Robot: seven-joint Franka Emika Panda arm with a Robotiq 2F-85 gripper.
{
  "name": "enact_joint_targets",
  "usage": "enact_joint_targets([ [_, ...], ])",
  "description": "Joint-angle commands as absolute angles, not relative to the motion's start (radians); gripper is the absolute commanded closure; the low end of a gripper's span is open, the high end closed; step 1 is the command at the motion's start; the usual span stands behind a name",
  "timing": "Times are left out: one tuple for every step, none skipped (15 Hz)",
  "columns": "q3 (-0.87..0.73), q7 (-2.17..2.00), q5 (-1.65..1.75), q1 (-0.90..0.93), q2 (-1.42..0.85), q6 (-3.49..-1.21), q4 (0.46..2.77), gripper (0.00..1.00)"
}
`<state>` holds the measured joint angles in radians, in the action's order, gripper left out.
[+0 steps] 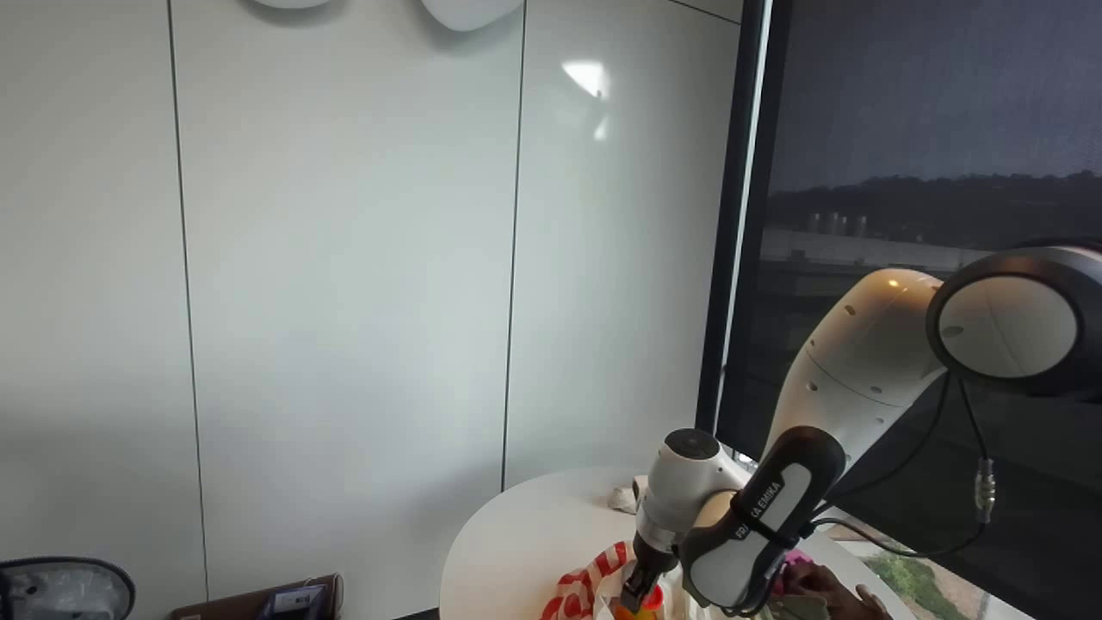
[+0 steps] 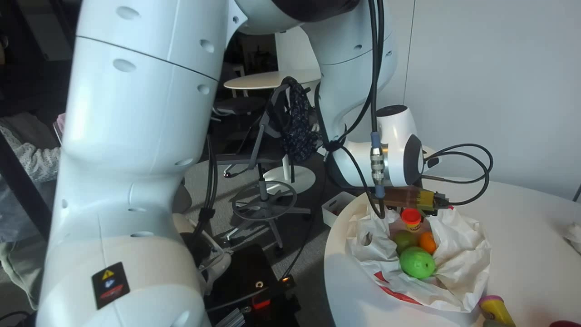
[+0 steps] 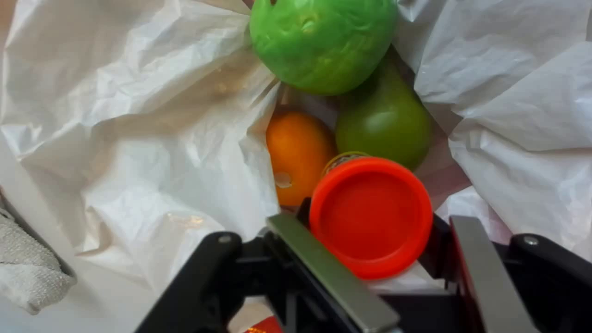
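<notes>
Gripper: partly closed, pinching the red-lidded tub.
Red-lidded tub: right of centre, lower half, wrist view.

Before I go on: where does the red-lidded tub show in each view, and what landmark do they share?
Wrist view: red-lidded tub, right of centre in the lower half, between the gripper fingers.
In an exterior view: tub right of centre; the pear and orange show just below it.
In an exterior view: only a red patch, seemingly its lid, near the bottom edge, right of centre.
Shared landmark: the white-and-red bag.
</notes>
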<state>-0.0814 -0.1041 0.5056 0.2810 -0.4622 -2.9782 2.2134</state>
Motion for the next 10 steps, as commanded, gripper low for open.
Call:
enact_joint_targets([
  [-0.039,-0.059,0.499,0.229,-0.480,-3.090,2.228,0.24],
  [-0.027,-0.049,0.495,0.209,-0.484,-3.096,2.234,0.19],
  [-0.020,-0.044,0.497,0.196,-0.480,-3.098,2.240,0.12],
  [-0.011,-0.033,0.502,0.180,-0.474,-3.099,2.249,0.02],
  [-0.022,-0.035,0.511,0.181,-0.464,-3.096,2.255,0.00],
  [-0.042,-0.042,0.519,0.189,-0.449,-3.089,2.264,0.00],
  [-0.059,-0.049,0.523,0.194,-0.428,-3.072,2.275,0.00],
  [-0.071,-0.051,0.526,0.194,-0.416,-3.072,2.282,0.00],
  [-0.094,-0.056,0.533,0.202,-0.404,-3.074,2.287,0.00],
  [-0.122,-0.064,0.540,0.210,-0.386,-3.070,2.297,0.00],
])
